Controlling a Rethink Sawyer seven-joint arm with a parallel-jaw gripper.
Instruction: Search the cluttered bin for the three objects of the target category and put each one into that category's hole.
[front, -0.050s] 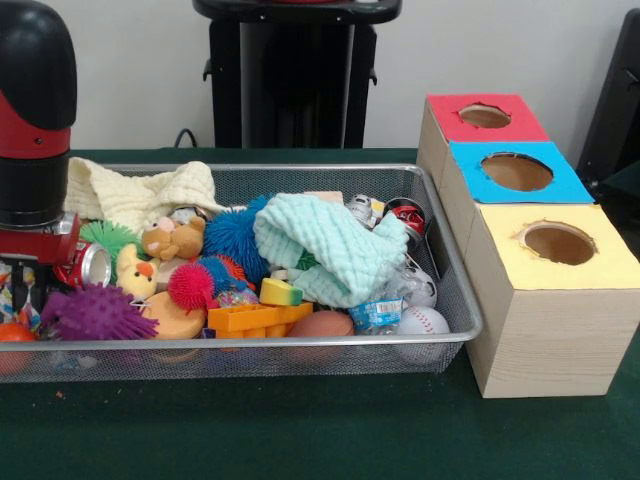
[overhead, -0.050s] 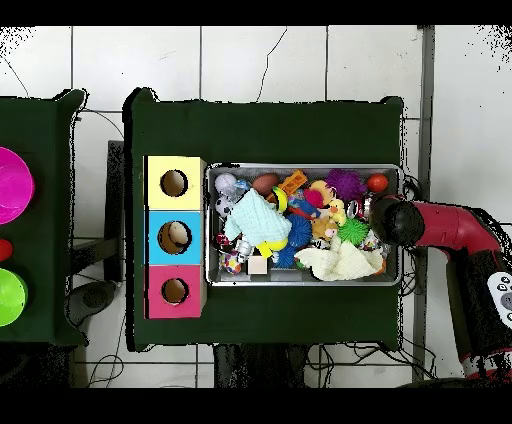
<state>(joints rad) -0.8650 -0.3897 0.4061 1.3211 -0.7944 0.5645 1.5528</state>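
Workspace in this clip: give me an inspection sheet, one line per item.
Surface: dark green table.
Job's things: wire mesh bin; wooden box with red hole, blue hole, yellow hole.
Clutter: mint cloth, cream cloth, purple spiky ball, baseball, plush toy, soda can.
Grippers: arm over the bin's end; gripper hidden.
Cables: black cable behind the table.
Surroundings: tiled floor; second table with a pink disc and a green disc.
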